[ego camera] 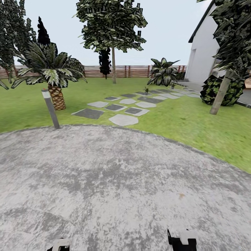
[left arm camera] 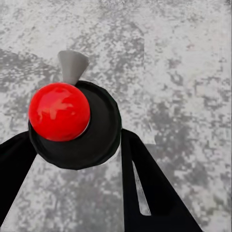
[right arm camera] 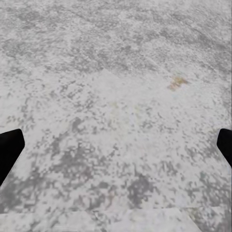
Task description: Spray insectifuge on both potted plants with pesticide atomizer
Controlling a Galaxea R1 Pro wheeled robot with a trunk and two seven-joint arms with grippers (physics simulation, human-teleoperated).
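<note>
**Atomizer in the left jaws, plants far down the stone path**

Two tiny potted plants (ego camera: pixel 146 90) (ego camera: pixel 173 84) stand far off along the stepping stones (ego camera: pixel 123 119). They are too small to make out their pots or leaves in detail. One sits on the stones midway along the path. The other is further on, below the big striped-leaf shrub (ego camera: pixel 162 71).

The pesticide atomizer (left arm camera: pixel 59 111) is at the left gripper (left arm camera: pixel 77 140). It has a glossy red ball on a round black body, with a grey nozzle sticking out beyond. The jaws are closed against the black body, one finger on each side, above the grey paving. The right gripper (right arm camera: pixel 116 150) has its jaws wide apart, holding nothing, with speckled paving below. In the head view the tops of the left gripper (ego camera: pixel 61 245) and right gripper (ego camera: pixel 182 240) sit at the lower edge.

The robot stands on a round grey paved patch (ego camera: pixel 115 181) edged by lawn (ego camera: pixel 195 122). Between it and the plants lie open paving, grass and the stones. A short grey bollard (ego camera: pixel 50 108) leans at the paving's left rim, with a squat palm (ego camera: pixel 52 75) just behind it. A tall tree (ego camera: pixel 113 31) rises mid-lawn before the brown slatted fence (ego camera: pixel 129 71). To the right are a white house wall (ego camera: pixel 202 55), a leaning trunk (ego camera: pixel 220 94) and a round dark bush (ego camera: pixel 209 91).
</note>
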